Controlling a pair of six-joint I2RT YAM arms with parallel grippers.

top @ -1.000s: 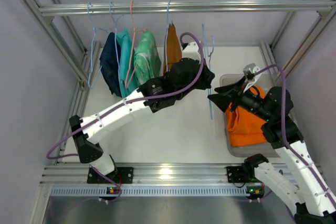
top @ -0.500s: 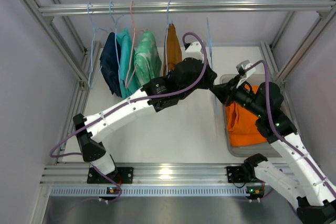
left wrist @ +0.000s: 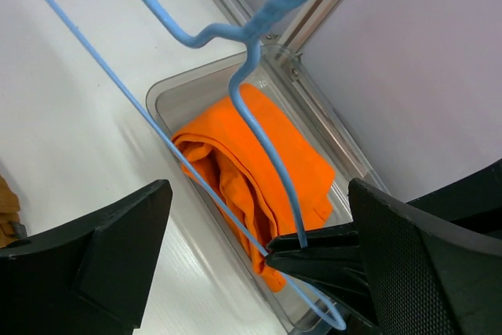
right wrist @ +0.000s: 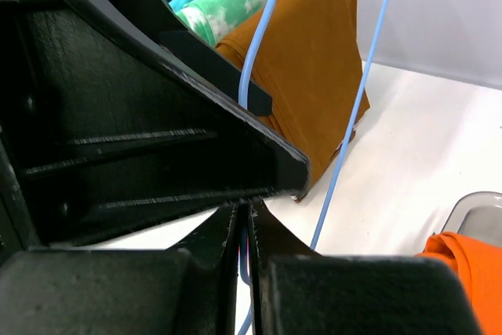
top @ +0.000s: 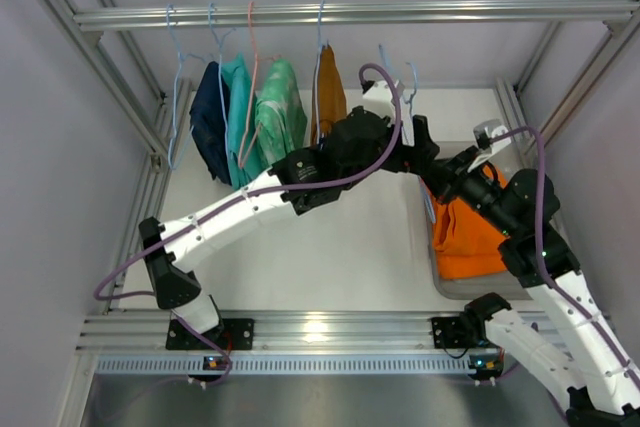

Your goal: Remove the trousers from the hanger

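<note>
The bright orange trousers (top: pixel 470 237) lie bunched in a clear bin (top: pixel 440 282) at the right, off the hanger. The light-blue wire hanger (left wrist: pixel 252 52) is bare and hangs tilted in the air above the bin's left edge. My right gripper (right wrist: pixel 245 221) is shut on the hanger's (right wrist: pixel 354 107) wire near its lower corner, and its black tips show in the left wrist view over the trousers (left wrist: pixel 259 154). My left gripper (left wrist: pixel 259 194) is open, a finger on each side of the wire without touching it. In the top view the left gripper (top: pixel 412 142) and right gripper (top: pixel 440 175) stand close together.
The rail (top: pixel 350 14) at the back carries navy (top: pixel 208 122), teal (top: pixel 236 107), green (top: pixel 280 107) and brown-ochre (top: pixel 328 92) garments, and a pink hanger (top: pixel 252 67). Aluminium frame posts (top: pixel 585 77) flank the white table. The bin's rim (left wrist: pixel 165 96) lies far below both grippers.
The right gripper closed in and shut on the hanger wire. The left gripper, shut on the hanger before, has opened and let it go. The hanger shifted slightly right.
</note>
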